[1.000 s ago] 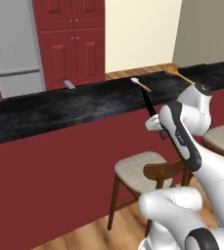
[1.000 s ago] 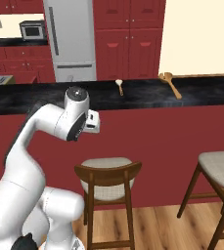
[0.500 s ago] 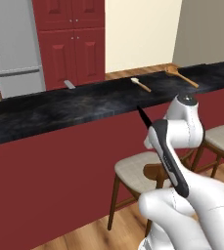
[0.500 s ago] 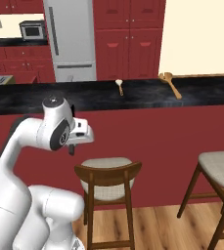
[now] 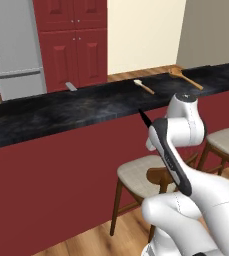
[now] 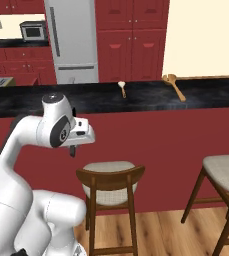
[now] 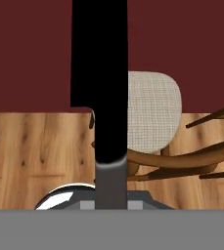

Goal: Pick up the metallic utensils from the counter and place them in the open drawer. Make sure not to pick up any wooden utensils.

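Black knife (image 7: pixel 100 88) held off the counter (image 5: pixel 61 112), blade out over the floor beside a stool. Silver fork (image 5: pixel 71 86) flat on counter's far edge. Two wooden spoons (image 5: pixel 144 86) lie further right.

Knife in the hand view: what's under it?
Under the knife: wood floor, red counter panel and a cushioned stool. The blade covers the stool's left part.

A black knife (image 5: pixel 145 118) stuck up from the arm's hand below the counter (image 5: pixel 61 112); two wooden spoons (image 5: pixel 144 86) lay on top.
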